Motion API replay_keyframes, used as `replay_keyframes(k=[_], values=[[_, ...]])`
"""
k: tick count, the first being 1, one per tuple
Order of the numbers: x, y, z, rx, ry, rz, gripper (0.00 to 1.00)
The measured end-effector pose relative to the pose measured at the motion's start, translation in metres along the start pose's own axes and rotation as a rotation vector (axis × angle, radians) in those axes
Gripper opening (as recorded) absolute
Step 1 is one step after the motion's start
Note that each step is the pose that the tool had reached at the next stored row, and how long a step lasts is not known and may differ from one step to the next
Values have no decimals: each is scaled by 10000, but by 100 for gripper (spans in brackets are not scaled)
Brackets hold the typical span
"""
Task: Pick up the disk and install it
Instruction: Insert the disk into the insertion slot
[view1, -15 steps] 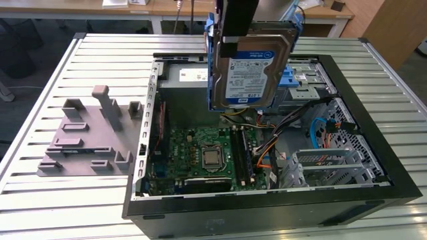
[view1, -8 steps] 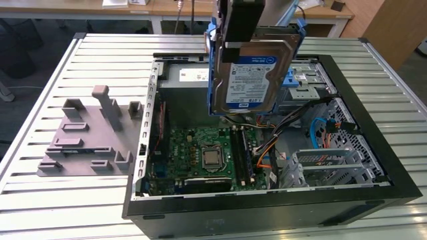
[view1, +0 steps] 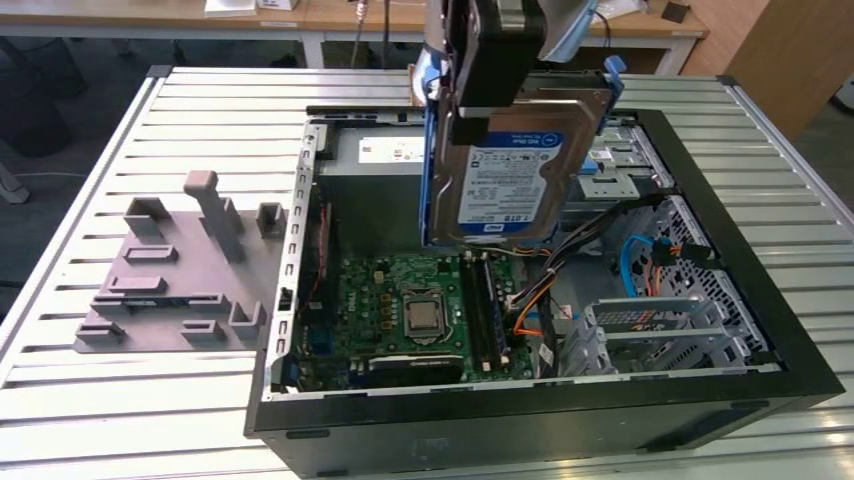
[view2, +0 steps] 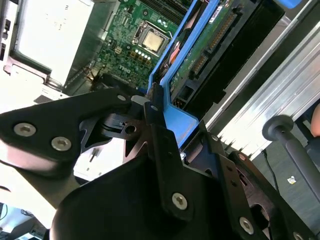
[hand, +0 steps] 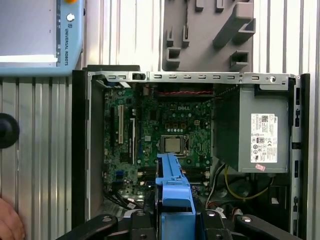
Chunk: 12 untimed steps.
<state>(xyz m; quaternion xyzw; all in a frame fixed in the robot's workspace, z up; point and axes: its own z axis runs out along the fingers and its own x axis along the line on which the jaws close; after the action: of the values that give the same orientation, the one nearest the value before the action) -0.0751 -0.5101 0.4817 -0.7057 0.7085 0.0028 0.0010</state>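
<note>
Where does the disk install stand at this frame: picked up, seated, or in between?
Pick-up looks done: the gripper is shut on the disk, which hangs upright, clear of the table, its blue bracket clamped, as the first wrist view shows. In hand: the disk is held over the open computer case, above the motherboard. Left: seating; it sits in no bay yet.

Uneven light is cast throughout, with strong glare in places. The table (view1: 80, 380) is brightened toward 9 o'clock in the exterior view; the grey box (view2: 45, 30) is overexposed in the second wrist view.
</note>
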Motion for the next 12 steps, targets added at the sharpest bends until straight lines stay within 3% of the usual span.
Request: replay_keyframes(k=[6,12], values=[[44,-133,30,-8,-2,0,36],[74,-153,52,-8,0,2,36]])
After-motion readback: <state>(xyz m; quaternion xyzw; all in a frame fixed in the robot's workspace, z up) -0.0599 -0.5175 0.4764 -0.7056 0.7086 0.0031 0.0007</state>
